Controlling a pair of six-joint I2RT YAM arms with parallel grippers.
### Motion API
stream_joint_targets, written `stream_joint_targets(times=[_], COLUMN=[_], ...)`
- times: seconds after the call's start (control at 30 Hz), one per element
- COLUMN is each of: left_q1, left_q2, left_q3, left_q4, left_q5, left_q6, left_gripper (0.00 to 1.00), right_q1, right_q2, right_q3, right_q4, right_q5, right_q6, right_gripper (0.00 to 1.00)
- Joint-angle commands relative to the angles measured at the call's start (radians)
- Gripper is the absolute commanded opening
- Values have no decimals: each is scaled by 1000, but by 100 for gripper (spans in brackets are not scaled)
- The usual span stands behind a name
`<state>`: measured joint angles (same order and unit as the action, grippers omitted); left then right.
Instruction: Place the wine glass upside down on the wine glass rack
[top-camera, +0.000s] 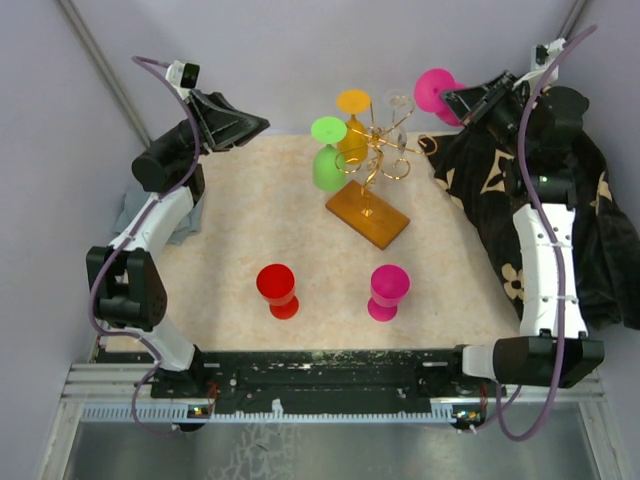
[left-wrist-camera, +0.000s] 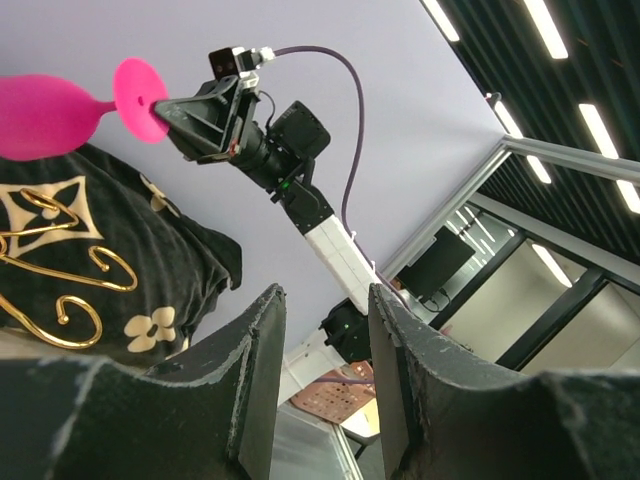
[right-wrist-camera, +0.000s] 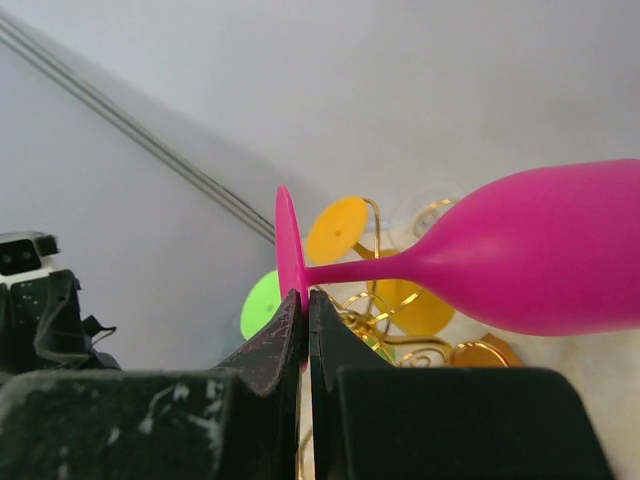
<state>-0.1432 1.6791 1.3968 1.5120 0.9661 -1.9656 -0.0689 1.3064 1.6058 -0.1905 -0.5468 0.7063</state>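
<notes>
there, at the far right, above a black flowered cloth (top-camera: 490, 200): right claw (top-camera: 447, 100) clamped together on the thin foot of the pink wine glass (top-camera: 433, 90). held up off the table (top-camera: 250, 220), lying sideways in the air, bowl pointing toward the back. from the right wrist, jaws pinched on the very rim of the foot, stem and bowl stretching off to the right. near the upper right of the rack (top-camera: 375, 160) but apart from it, not yet hung.

across at the far left, left claw (top-camera: 255, 125) raised and tilted inward, jaws apart, empty.

between the two, toward the back of the table, the gold wire rack on its flat amber base. hung on its left side, foot up and bowl down, a green glass (top-camera: 327, 150) and an orange glass (top-camera: 352, 120) just beside it. a clear glass (top-camera: 400, 105) on the right side, hard to make out.

nearer the arms, standing on the table well apart from the rack, a red glass (top-camera: 277, 288) and a magenta glass (top-camera: 387, 290).
</notes>
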Motion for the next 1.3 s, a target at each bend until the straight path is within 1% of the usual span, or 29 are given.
stream_joint_targets(times=[0.0, 0.07, 0.23, 0.4, 0.8, 1.1, 1.27], left_q1=[2, 1, 2, 2, 2, 2, 1], left_q2=[-41, -45, -56, -60, -57, -64, -80], left_q3=[-6, -3, -2, -6, -13, -24, -35], left_q4=[1, -12, -36, -40, -46, -61, -120], left_q5=[27, 32, 42, 46, 36, 40, 47], left_q6=[40, 50, 71, 74, 81, 93, 138], left_gripper=[45, 45, 45, 45, 45, 44, 42], right_q1=[-41, -50, -51, -51, -52, -51, -51], right_q2=[20, 36, 80, 89, 90, 83, 58], right_q3=[-91, -123, -144, -173, -253, -252, -266], right_q4=[147, 189, 209, 230, 306, 309, 274], right_q5=[-59, -88, -121, -133, -246, -327, -336], right_q6=[89, 125, 133, 146, 232, 251, 242], right_gripper=[0, 0, 0, 0, 0, 0, 0])
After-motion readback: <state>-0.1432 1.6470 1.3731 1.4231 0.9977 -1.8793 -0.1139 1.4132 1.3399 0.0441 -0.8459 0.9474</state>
